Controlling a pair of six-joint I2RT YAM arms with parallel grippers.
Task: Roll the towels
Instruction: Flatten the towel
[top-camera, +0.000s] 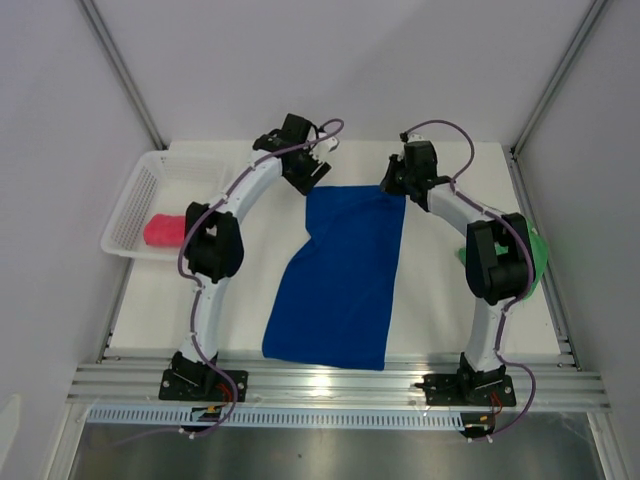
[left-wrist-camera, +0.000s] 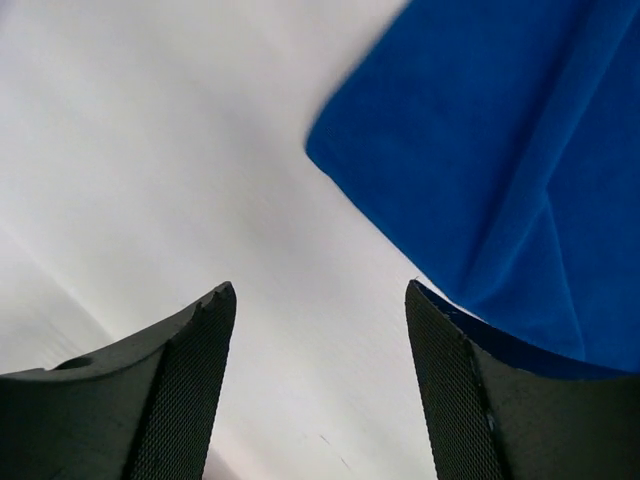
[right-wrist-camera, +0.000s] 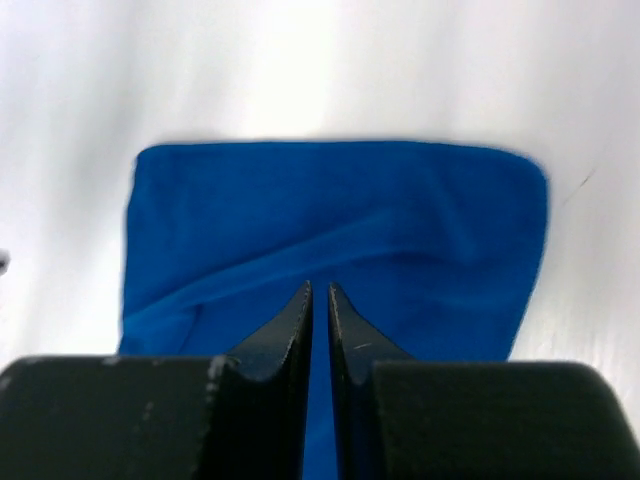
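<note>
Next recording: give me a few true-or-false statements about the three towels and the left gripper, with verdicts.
1. The blue towel lies unrolled on the table. True.
2. The pink towel lies on the table beside the basket. False: it is inside the basket.
3. The left gripper is open with nothing between its fingers. True.
4. The green towel lies by the left arm. False: it is on the right side, partly hidden behind the right arm.
</note>
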